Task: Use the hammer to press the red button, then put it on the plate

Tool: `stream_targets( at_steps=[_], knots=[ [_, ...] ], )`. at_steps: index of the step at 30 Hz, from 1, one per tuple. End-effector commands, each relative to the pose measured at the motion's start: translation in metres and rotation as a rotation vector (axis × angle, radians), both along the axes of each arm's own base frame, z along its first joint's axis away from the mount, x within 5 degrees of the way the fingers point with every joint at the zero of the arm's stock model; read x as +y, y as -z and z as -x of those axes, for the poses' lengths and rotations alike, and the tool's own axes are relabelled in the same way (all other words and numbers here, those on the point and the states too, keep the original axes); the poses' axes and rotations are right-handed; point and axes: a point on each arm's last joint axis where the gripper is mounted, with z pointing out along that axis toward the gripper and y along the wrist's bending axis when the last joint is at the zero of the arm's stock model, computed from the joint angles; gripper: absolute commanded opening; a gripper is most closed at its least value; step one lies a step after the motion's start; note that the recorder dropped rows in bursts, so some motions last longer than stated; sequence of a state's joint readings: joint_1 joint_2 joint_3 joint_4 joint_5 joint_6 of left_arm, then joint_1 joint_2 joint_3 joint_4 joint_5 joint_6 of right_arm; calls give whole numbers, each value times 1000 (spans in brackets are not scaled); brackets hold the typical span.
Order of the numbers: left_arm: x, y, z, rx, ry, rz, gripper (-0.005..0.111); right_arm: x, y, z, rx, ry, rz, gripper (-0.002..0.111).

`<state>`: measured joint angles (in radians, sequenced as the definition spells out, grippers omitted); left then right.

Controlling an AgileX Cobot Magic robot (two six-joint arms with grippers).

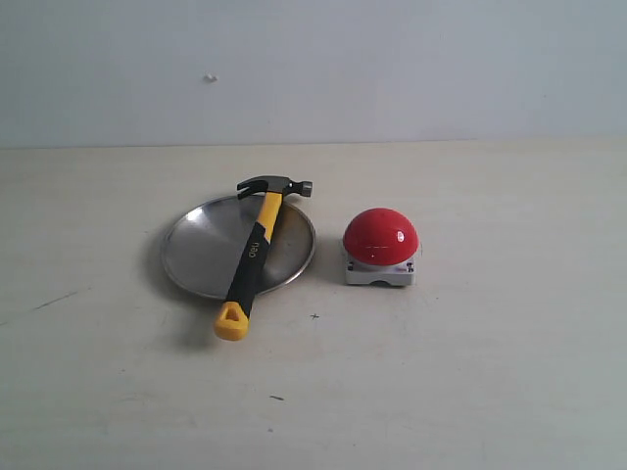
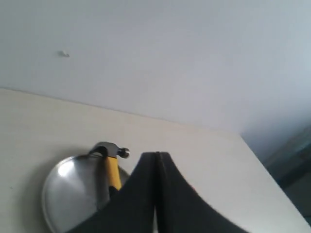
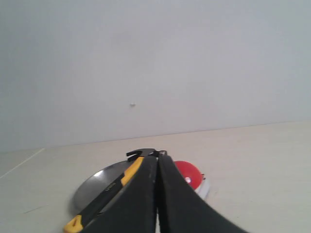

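Note:
The hammer (image 1: 255, 253) lies across the silver plate (image 1: 201, 250), its dark head at the far rim and its yellow looped end sticking out over the table in front. To the plate's right stands the red button (image 1: 380, 237) on its grey base. Neither gripper appears in the exterior view. My left gripper (image 2: 156, 156) is shut with nothing held, back from the plate (image 2: 73, 191) and hammer (image 2: 112, 167). My right gripper (image 3: 158, 159) is also shut and empty, with the hammer (image 3: 114, 187), plate (image 3: 95, 187) and button (image 3: 187, 174) beyond it.
The pale table (image 1: 470, 372) runs back to a plain light wall (image 1: 392, 69). In the left wrist view the table's edge (image 2: 265, 167) shows, with a dark drop beyond it.

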<state>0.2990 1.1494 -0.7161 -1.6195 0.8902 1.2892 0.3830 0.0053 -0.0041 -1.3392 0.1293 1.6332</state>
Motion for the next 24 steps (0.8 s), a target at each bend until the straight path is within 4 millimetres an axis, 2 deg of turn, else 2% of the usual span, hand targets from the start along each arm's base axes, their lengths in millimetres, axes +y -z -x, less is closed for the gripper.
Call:
stream_targets(
  at_steps=[1,7,12,15,18,24],
  knots=[
    [-4,-8,45,-107,-143,-65,0,-5,2,-1,2,63,37,0],
    [-11,-8,101,-250,-294,-86,0,-5,2,-1,0,55,34,0],
    [-11,7,131,-318,-406,-109,0,0,2,0,43,-5,-118,0],
    [-7,22,142,-325,-489,-121,0,1,2,0,40,-19,-125,0],
    [-3,37,148,-310,-555,-136,0,3,2,1,89,-49,-285,0],
    [-6,57,148,-268,-518,-139,0,3,2,1,93,-50,-295,0]
  ],
)
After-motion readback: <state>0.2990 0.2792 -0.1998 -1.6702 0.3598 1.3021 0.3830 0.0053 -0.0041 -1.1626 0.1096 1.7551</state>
